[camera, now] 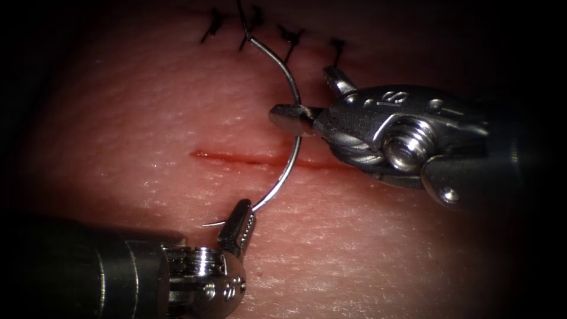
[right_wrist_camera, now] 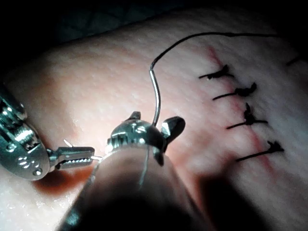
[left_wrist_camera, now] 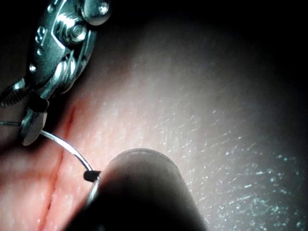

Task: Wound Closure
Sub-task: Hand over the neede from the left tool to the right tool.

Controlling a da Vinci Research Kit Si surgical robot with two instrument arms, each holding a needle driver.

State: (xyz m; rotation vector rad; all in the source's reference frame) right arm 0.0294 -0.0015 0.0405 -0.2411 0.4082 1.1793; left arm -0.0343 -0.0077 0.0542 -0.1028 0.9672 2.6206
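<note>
Left tool (camera: 239, 220), lower left of frame: jaws clamped on needle (camera: 293, 155) near its tip.
Right tool (camera: 289, 116), centre right: jaws open at mid-curve; needle arcs above cut (camera: 260, 158), clear of tissue (camera: 147, 118); thread (camera: 242, 15) upper centre. Judgement: only one grip should loosen at a time.

The right tool (camera: 295, 118) is polished silver metal, with a round screw head at its wrist pivot, twisted steel cable beside it and an engraved marking on the body. The left tool (camera: 239, 221) has short jaws with fine teeth, a ribbed silver wrist with small holes, and a dark grey shaft.
</note>
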